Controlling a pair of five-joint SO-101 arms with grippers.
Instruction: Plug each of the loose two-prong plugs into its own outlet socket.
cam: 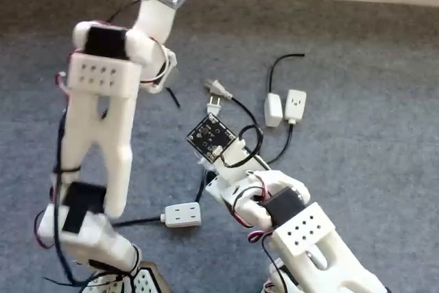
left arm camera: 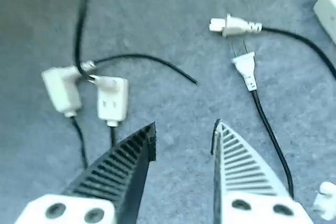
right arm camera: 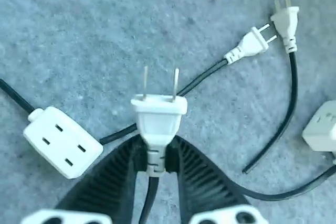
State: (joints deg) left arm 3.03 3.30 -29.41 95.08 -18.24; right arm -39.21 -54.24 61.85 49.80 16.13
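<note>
My right gripper (right arm camera: 157, 149) is shut on the neck of a white two-prong plug (right arm camera: 158, 114), whose prongs point away from the wrist. A white two-socket outlet block (right arm camera: 63, 142) lies on the carpet just beside it, apart from the plug. Two loose white plugs (right arm camera: 252, 43) (right arm camera: 286, 19) lie farther off on black cords. My left gripper (left arm camera: 184, 132) hangs open over bare carpet. Beyond it lie the same two loose plugs (left arm camera: 233, 25) (left arm camera: 245, 66) and two white outlets (left arm camera: 60, 90) (left arm camera: 113, 98). In the high view the loose plugs (cam: 216, 95) lie mid-table.
Grey carpet covers the table. Black cords (cam: 250, 125) loop between the plugs and the outlet pair (cam: 285, 108). Another outlet block (cam: 182, 215) lies between the two arm bases. The left arm (cam: 103, 121) stretches toward the far edge, and the right arm (cam: 302, 231) comes in from the near right.
</note>
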